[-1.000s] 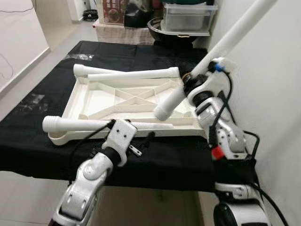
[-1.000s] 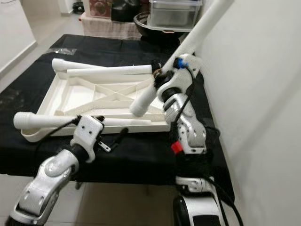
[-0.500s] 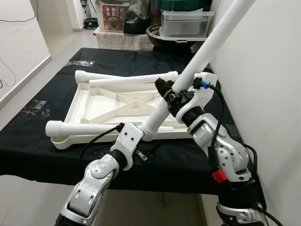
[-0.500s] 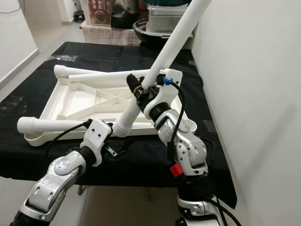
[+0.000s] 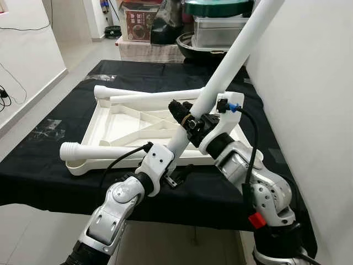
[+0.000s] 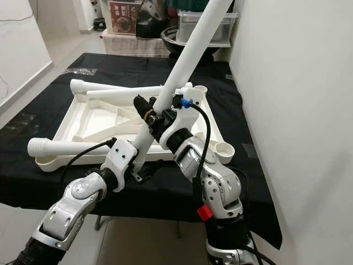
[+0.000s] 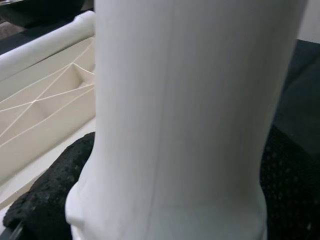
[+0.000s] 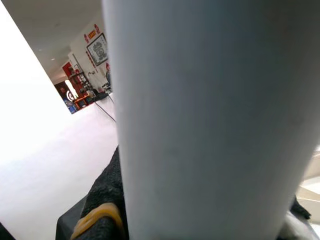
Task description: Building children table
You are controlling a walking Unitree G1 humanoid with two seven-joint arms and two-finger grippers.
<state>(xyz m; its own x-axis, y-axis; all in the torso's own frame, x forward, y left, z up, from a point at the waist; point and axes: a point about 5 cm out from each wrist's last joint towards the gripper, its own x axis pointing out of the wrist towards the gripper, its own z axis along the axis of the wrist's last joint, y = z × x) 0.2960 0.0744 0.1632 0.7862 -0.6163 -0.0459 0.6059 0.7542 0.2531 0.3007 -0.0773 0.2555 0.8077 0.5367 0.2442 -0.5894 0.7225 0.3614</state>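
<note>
While the right gripper [image 5: 190, 118] is clamped on the white table leg [image 5: 231, 55], that leg slants up toward the wall, its lower end at the left gripper [image 5: 175, 172], whose grip I cannot tell. Upturned table frame [image 5: 118, 124] lies behind on the black tabletop [image 5: 49, 171], near its front edge.

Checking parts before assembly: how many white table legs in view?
4. One leg is held slanting up by the right gripper, two lie along the upturned tabletop's far edge, one along its near edge.
</note>
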